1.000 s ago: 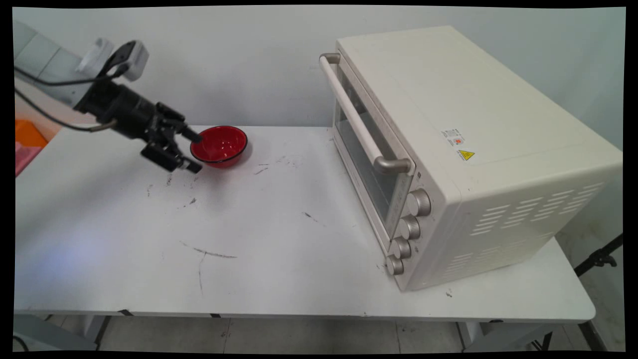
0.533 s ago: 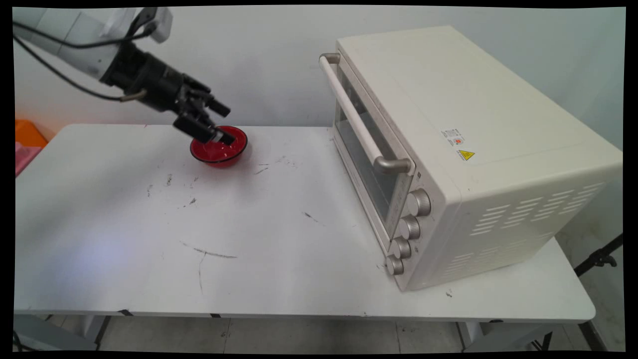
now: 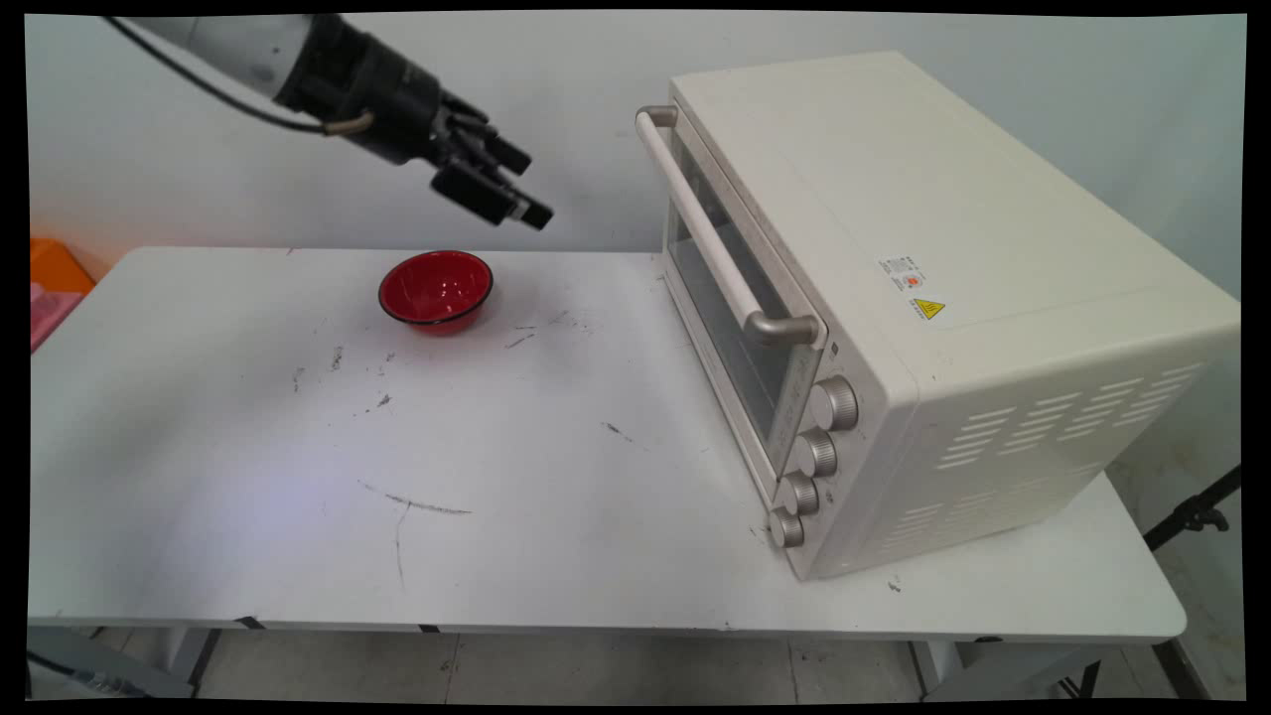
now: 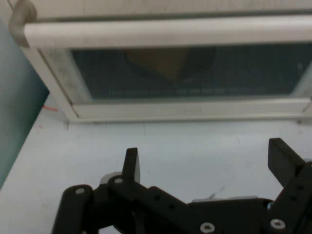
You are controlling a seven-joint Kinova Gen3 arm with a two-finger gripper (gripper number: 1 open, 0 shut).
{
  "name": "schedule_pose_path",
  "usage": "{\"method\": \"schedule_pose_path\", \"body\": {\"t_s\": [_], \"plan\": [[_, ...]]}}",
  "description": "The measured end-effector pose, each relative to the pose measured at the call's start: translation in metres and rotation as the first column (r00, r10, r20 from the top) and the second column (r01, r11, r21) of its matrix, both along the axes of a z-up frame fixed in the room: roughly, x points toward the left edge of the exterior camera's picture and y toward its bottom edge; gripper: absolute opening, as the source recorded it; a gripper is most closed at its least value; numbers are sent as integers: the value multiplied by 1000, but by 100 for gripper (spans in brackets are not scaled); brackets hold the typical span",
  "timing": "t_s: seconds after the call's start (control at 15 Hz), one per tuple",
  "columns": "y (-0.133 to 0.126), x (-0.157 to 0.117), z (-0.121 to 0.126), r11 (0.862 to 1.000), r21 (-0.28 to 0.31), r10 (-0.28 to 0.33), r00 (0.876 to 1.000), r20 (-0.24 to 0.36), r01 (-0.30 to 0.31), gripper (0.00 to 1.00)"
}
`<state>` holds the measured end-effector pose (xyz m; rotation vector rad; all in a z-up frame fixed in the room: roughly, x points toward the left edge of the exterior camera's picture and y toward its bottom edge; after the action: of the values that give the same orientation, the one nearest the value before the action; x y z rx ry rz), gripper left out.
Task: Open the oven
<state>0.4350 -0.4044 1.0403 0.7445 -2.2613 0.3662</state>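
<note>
My gripper hangs high above the table's back edge, open and empty, pointing right toward the cream toaster oven. A red bowl sits on the table below and to the left of it, apart from the fingers. In the hand view the gripper faces the oven's shut glass door and its long white handle, with bare table between.
The oven fills the table's right half, its handle and several knobs facing left. An orange and pink box lies at the left edge. The white table bears dark scuff marks.
The gripper has risen from beside the bowl's left rim and moved up and right, past the bowl, toward the oven. The bowl has stayed put.
</note>
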Motion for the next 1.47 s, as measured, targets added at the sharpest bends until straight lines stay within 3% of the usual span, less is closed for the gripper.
{"method": "schedule_pose_path", "body": {"t_s": [0.6,0.67,1.47], "plan": [[-30,-61,20,999,-37,22,999,-33,-23,100],[-34,-67,21,999,-39,24,999,-36,-26,0],[-65,-117,9,997,-54,45,999,-9,-46,0]]}}
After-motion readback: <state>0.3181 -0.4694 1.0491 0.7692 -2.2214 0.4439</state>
